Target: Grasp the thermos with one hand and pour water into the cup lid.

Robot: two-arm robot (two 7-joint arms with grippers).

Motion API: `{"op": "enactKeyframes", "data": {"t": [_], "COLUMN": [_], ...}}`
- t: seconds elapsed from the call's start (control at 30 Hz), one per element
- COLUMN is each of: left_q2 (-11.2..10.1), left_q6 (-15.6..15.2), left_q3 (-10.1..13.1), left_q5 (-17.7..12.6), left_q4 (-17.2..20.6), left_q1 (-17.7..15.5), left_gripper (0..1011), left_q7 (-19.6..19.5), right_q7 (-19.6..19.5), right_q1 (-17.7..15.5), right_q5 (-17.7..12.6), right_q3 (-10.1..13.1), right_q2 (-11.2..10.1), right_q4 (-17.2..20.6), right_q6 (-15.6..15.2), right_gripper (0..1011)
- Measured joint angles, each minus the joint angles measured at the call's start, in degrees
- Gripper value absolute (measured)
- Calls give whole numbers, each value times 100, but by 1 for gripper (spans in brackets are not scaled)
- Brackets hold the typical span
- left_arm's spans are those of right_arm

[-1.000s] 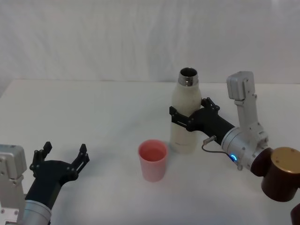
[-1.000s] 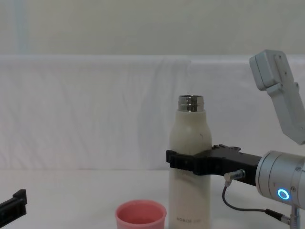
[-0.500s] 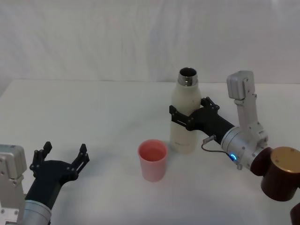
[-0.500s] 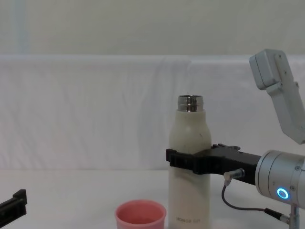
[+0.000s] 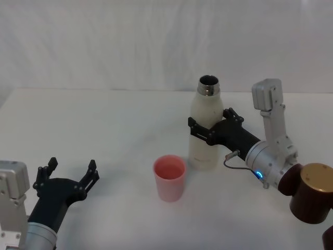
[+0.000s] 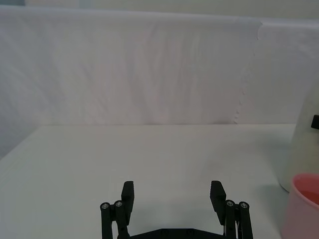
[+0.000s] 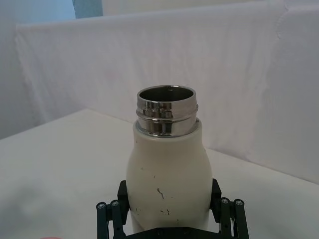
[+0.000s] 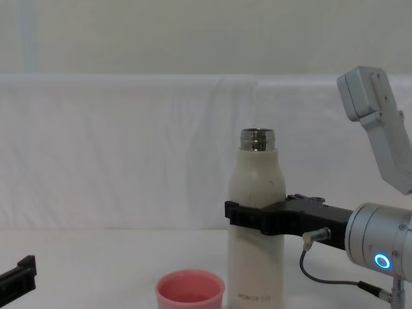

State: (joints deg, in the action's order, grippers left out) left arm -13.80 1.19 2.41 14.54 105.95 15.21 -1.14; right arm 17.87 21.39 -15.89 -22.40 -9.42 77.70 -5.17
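Thermos (image 5: 205, 125), standing upright on the tabletop (image 5: 119, 120) just behind the pink cup lid (image 5: 169, 178), is being pinched mid-body by the right end effector (image 5: 207, 130), a sensible hold since its rigid matte shell likely resists slipping while water adds weight.

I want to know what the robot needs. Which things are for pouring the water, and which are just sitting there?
For the job:
- thermos, open, upright
- right gripper, shut around the thermos
- pink cup lid, beside the thermos

Just there:
- left gripper, open, parked near the robot
- white table
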Motion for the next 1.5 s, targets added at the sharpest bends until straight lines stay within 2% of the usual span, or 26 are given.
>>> {"op": "enactKeyframes", "data": {"t": [0.3,0.73,0.93,1.13,1.27,1.47,1.5], "left_q2": [0,0,0,0,0,0,0], "left_q6": [0,0,0,0,0,0,0], "left_q3": [0,0,0,0,0,0,0], "left_q5": [0,0,0,0,0,0,0], "left_q4": [0,0,0,0,0,0,0], "left_q1": [0,0,0,0,0,0,0], "left_gripper": [1001,1001,1001,1001,1001,1001,1001], "left_q7": [0,0,0,0,0,0,0], "right_q7": [-31,-178,-308,-372,-390,-343,-343], "right_q1": [-59,-314,-461,-525,-524,-419,-419], "right_q5": [46,290,702,1117,1453,2075,2075], "right_q3": [0,58,31,-39,-152,-441,-441], "right_q2": [-45,-336,-602,-782,-895,-1067,-1067], "right_q4": [141,858,1328,1598,1732,1855,1855], "right_q6": [10,-123,-409,-672,-826,-1073,-1073], "right_gripper": [957,957,957,957,957,957,957]}}
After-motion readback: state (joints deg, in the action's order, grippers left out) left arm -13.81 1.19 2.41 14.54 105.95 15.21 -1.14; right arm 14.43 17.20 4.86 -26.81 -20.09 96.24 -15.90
